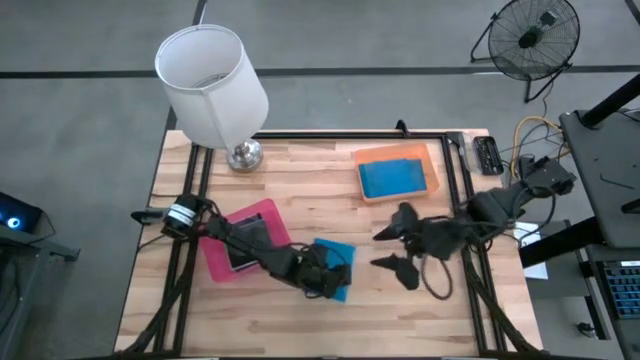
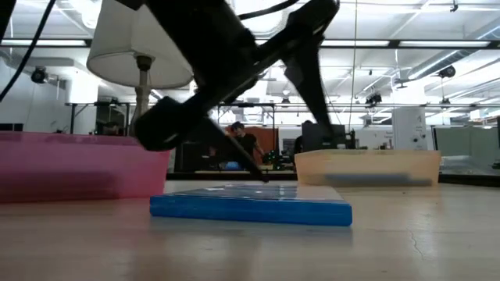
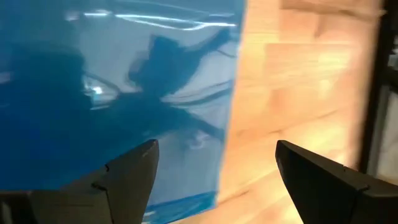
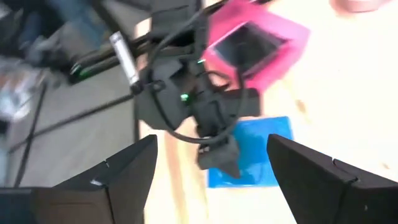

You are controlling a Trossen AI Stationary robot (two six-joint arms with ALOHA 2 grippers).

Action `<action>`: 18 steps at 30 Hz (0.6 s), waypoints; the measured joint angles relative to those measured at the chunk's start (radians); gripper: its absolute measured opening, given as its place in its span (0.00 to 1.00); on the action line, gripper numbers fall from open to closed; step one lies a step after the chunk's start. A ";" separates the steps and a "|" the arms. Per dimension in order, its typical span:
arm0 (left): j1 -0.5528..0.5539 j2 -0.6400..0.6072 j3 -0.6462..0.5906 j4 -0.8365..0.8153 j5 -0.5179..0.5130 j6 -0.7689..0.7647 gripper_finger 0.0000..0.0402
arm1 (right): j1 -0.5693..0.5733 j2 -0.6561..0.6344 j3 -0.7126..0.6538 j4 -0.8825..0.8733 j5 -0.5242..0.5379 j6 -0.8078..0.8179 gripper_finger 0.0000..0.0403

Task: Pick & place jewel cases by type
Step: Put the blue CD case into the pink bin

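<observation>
On the wooden desk (image 1: 300, 190), near its front edge, a thin square translucent blue plastic jewel case (image 1: 338, 262) lies flat, just beside the larger pink plastic tray (image 1: 213, 256). The left end effector (image 1: 322, 280) hangs directly over this case with its two dark fingers spread apart; in the left wrist view one finger (image 3: 127, 177) stands above the blue surface and the other above the bare wood, and nothing is held. A dark grey jewel case (image 1: 243, 242) rests inside the pink tray. Another blue jewel case (image 1: 391, 177) lies in the larger orange plastic tray (image 1: 433, 180) toward the back right. The right end effector (image 1: 392, 247) is beside the orange tray, above the desk, fingers open and empty. A white lamp (image 1: 212, 82) stands at the back left.
</observation>
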 joint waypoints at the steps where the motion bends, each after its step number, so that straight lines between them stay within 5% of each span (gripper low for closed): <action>1: 0.007 0.000 0.000 0.015 0.001 0.011 0.76 | 0.017 -0.012 0.000 -0.024 0.047 0.033 0.74; 8: 0.040 0.000 0.000 0.050 0.004 0.053 0.76 | 0.140 -0.065 -0.001 -0.233 0.371 0.409 0.73; 12: 0.053 0.000 0.000 0.048 0.043 0.115 0.76 | 0.176 -0.063 -0.033 -0.319 0.431 0.678 0.72; 18: 0.053 -0.036 0.000 -0.020 0.114 0.229 0.76 | 0.196 -0.062 -0.157 -0.308 0.416 0.867 0.72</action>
